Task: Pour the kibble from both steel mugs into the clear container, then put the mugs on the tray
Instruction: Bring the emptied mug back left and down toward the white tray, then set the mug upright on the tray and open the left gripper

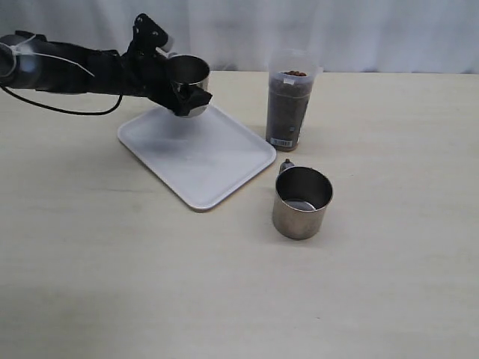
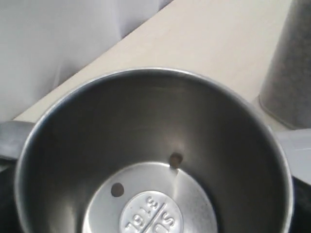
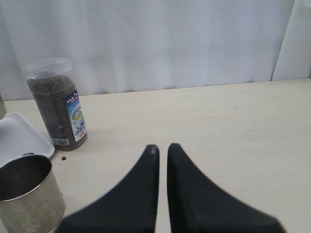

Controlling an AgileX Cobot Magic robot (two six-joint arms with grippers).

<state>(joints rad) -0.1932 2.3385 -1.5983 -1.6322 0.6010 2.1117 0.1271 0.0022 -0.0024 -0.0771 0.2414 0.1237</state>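
Note:
My left gripper (image 1: pixel 185 94) is shut on a steel mug (image 1: pixel 188 73), holding it in the air over the far corner of the white tray (image 1: pixel 202 161). The left wrist view looks into this mug (image 2: pixel 146 116); two kibble pellets (image 2: pixel 176 159) lie at its bottom. The clear container (image 1: pixel 288 101) stands right of the tray, filled nearly to the rim with kibble (image 1: pixel 287 112). The other steel mug (image 1: pixel 301 202) stands upright on the table in front of the container. My right gripper (image 3: pixel 162 148) is shut on nothing, high over the table to the right of this mug (image 3: pixel 26 194).
One stray pellet (image 3: pixel 64 158) lies on the table beside the container (image 3: pixel 57 104). A white curtain hangs behind the table's far edge. The left arm's black sleeve and cable stretch in from the left at the back.

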